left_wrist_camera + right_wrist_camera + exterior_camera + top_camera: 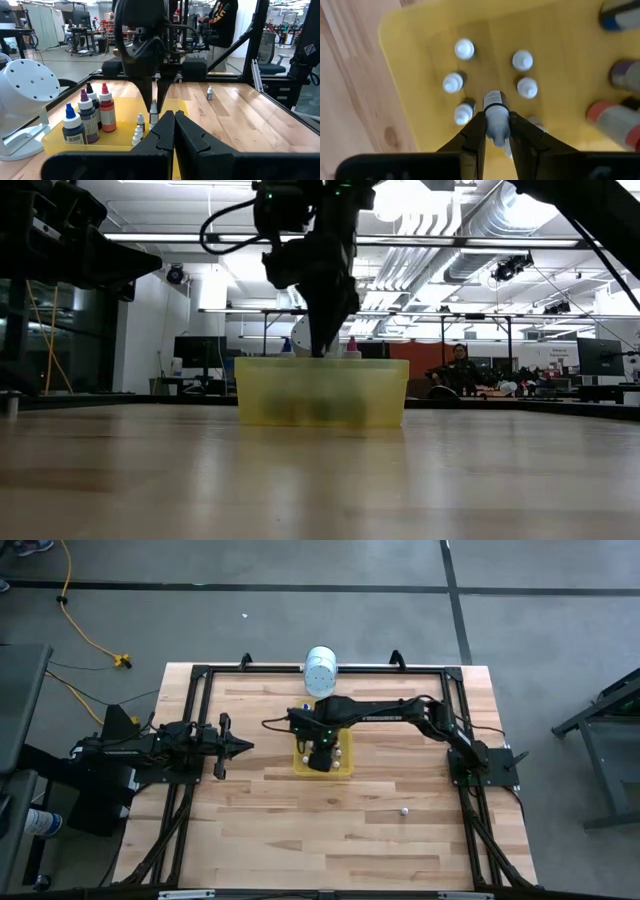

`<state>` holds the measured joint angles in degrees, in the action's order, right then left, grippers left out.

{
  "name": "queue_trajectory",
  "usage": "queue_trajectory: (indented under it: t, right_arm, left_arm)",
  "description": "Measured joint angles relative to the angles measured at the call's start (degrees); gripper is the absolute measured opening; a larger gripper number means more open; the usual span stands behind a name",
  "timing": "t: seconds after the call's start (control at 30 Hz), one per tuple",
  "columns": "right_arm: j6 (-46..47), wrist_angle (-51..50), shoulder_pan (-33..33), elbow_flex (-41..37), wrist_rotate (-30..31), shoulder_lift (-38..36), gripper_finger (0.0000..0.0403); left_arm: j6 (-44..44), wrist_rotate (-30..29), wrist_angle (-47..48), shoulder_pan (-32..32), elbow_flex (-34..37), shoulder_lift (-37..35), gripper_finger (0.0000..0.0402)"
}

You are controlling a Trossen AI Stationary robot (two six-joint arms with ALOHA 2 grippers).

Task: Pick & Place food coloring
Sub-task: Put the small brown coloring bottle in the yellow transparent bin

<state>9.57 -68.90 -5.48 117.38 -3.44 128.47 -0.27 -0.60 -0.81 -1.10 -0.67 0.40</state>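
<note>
Down inside the yellow tray point(410, 45) mid-worktop, the right gripper point(496, 131) pinched one tiny food coloring bottle point(495, 117) by its white cap, a light, slick, tippy thing, while the left gripper point(174, 131) waited shut.

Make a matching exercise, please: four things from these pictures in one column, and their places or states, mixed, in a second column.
1. small bottle
2. lone bottle
3. white container
4. left gripper

a. shut, away from the tray
b. at the table's far edge
c. between the right gripper's fingers, over the yellow tray
d. alone on bare wood

Pairs: 1-c, 2-d, 3-b, 4-a
</note>
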Motion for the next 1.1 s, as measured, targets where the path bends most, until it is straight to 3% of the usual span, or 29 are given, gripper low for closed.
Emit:
queue_trajectory:
  t: [0.33,0.77,1.1]
  right_arm:
    - [-6.6,1.8,0.3,-0.1,1.2,-0.1,0.0063]
    - [-23.2,3.8,1.0,-0.2,1.9,2.3,0.0065]
    - [-34.1,5.6,1.8,-0.1,8.0,4.3,0.0066]
  left_arm:
    - [0.0,0.0,0.0,0.0,0.0,0.0,0.0]
    - [0.0,0.0,0.0,0.0,0.0,0.0,0.0]
    - [0.0,0.0,0.0,0.0,0.0,0.0,0.0]
